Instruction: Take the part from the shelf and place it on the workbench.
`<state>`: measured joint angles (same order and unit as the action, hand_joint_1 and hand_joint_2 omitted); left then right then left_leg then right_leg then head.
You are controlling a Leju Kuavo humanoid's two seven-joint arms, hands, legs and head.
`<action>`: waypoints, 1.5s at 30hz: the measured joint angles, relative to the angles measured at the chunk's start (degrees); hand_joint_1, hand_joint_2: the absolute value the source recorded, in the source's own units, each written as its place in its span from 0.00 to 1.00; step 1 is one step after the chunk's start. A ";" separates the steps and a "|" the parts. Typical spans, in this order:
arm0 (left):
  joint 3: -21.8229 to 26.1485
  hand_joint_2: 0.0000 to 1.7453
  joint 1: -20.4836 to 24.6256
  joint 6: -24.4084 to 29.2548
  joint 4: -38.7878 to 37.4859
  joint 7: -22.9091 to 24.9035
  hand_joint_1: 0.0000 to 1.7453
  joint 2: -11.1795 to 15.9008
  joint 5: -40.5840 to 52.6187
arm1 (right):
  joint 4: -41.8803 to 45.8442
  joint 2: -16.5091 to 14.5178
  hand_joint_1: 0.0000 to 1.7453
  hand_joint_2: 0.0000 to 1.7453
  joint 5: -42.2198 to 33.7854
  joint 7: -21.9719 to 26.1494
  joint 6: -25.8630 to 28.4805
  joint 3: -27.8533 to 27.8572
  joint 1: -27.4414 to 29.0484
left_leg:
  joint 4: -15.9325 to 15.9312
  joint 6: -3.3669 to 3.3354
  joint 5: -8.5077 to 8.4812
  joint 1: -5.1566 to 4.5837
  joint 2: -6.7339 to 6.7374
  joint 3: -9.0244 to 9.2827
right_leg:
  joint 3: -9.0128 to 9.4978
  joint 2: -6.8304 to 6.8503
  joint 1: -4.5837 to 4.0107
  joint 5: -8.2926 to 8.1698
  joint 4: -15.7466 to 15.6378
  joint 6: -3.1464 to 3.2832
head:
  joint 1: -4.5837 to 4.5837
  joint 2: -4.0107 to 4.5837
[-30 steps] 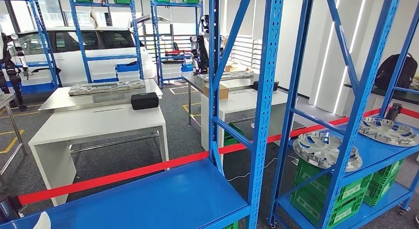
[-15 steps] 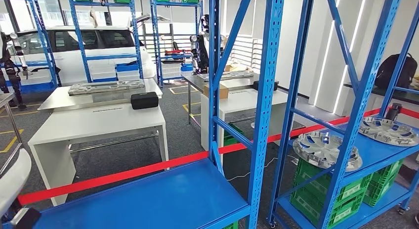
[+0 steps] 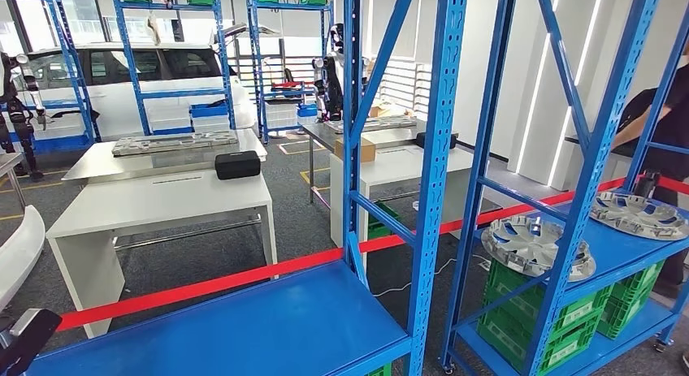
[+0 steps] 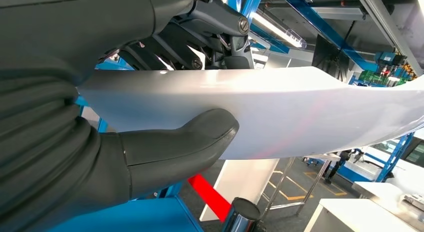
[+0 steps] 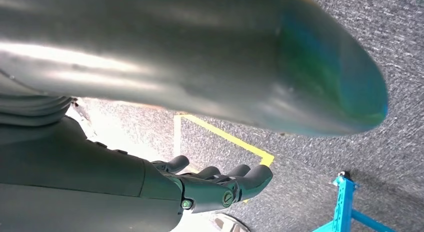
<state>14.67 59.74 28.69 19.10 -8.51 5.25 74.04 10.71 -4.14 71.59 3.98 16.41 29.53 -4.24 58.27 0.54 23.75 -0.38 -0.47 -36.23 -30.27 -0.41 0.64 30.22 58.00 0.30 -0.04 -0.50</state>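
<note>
Two hands need your attention, operator. Your left hand (image 4: 150,137) grips the long white glossy panel part (image 4: 300,117): the thick grey thumb lies pressed along one face and the dark fingers (image 4: 200,36) close over the opposite edge. From the head view you see a curved end of that part (image 3: 18,254) at the far left, off the near-left corner of the bare blue metal shelf deck (image 3: 244,327), with the dark wrist (image 3: 24,347) below it. Your right hand (image 5: 215,184) hangs over grey carpet floor (image 5: 350,157) marked with a yellow line; its fingers are loosely curled and apart, holding nothing. Beyond the red barrier tape (image 3: 203,287) stands the white worktop (image 3: 162,205), a black box (image 3: 237,165) on its far right corner. Silver wheel covers (image 3: 532,246) lie on the blue shelf to your right.
</note>
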 joint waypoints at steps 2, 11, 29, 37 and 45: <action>0.00 1.00 0.05 0.11 0.00 -0.31 1.00 -0.01 -0.42 | 0.00 -0.04 0.00 0.00 0.02 0.00 0.00 0.00 0.00 | 0.00 0.00 0.00 0.00 0.00 0.00 | 0.00 0.00 0.00 0.00 0.00 0.00 | 0.00 0.00; -0.49 1.00 -2.37 0.47 -0.30 -10.22 1.00 -7.02 -7.33 | 0.00 -0.15 0.00 0.00 2.20 -1.16 -0.40 0.00 -0.68 | 0.04 -0.03 0.00 -0.08 -0.52 -0.02 | 0.10 0.38 0.14 0.08 -0.03 -0.10 | -0.01 0.00; -9.81 1.00 -8.94 -0.17 -1.09 -11.99 1.00 -24.74 -5.12 | 0.00 -0.96 0.00 0.00 3.02 -1.45 -0.42 -0.02 -2.03 | 0.00 -0.29 0.09 -0.30 -0.34 -0.03 | 0.07 0.21 0.31 0.06 -0.05 -0.26 | -0.01 0.00; -11.46 1.00 -10.04 -0.09 -1.09 -11.80 1.00 -25.08 -5.25 | 0.00 -0.98 0.00 0.00 3.28 -1.44 -0.73 -0.02 -2.04 | -0.01 -0.30 0.09 -0.32 -0.32 -0.05 | 0.07 0.18 0.33 0.09 -0.05 -0.30 | 0.00 0.00; -12.68 1.00 -10.46 -0.13 -1.09 -12.12 1.00 -25.11 -6.10 | 0.00 -1.03 0.00 0.00 3.28 -1.03 -0.56 -0.02 -2.03 | -0.01 -0.30 0.09 -0.33 -0.32 -0.04 | 0.08 0.18 0.34 0.09 -0.05 -0.32 | 0.00 0.00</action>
<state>1.99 49.28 28.57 18.01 -20.63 -19.87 67.94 10.71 -5.17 74.87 2.95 15.86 29.51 -6.27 58.26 0.25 23.84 -0.71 -0.79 -36.28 -30.18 -0.23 0.98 30.31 57.95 -0.02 -0.04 -0.50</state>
